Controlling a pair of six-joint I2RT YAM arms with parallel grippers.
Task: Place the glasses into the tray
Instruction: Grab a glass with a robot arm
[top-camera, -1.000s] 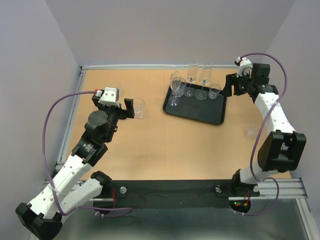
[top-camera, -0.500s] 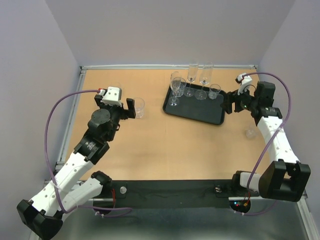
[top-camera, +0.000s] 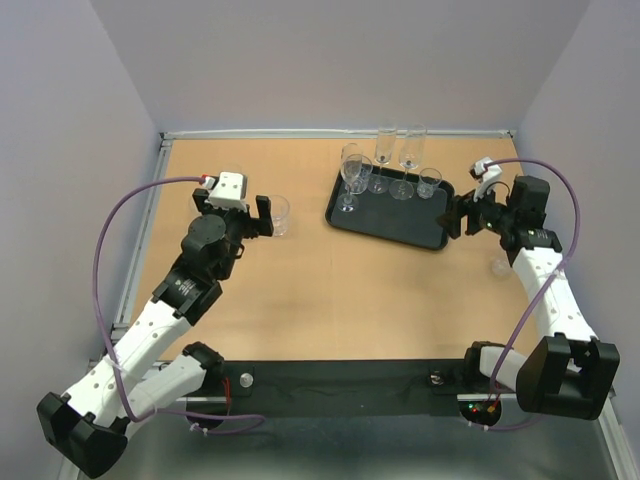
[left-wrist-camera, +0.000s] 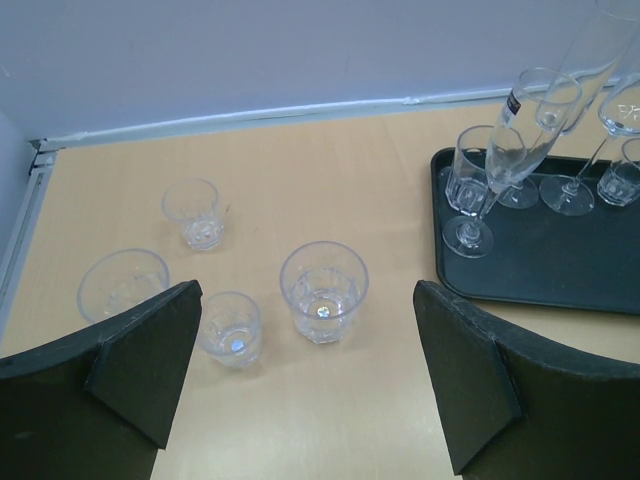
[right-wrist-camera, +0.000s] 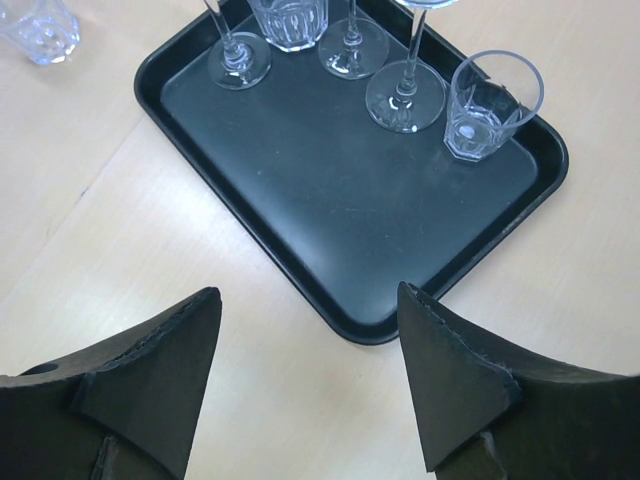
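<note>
The black tray (top-camera: 400, 220) lies at the back right and holds several clear glasses: stemmed ones (top-camera: 352, 172) and a short tumbler (top-camera: 429, 182). In the left wrist view several tumblers stand on the wood left of the tray (left-wrist-camera: 560, 262), the nearest (left-wrist-camera: 324, 290) just ahead of my open, empty left gripper (left-wrist-camera: 310, 385). In the top view that gripper (top-camera: 263, 216) is beside the tumbler (top-camera: 279, 213). My right gripper (top-camera: 455, 215) is open and empty above the tray's near right corner (right-wrist-camera: 345, 195); a tumbler (right-wrist-camera: 490, 105) stands at the tray's right end.
One clear glass (top-camera: 500, 265) stands alone on the table by the right arm. A small tumbler (left-wrist-camera: 230, 328), another (left-wrist-camera: 193, 212) and a wide one (left-wrist-camera: 122, 285) stand at the left. Walls close in the back and sides.
The right arm has drawn back towards the near side, its gripper moving from the tray's far right end to its near right corner. The left gripper has shifted slightly right.
</note>
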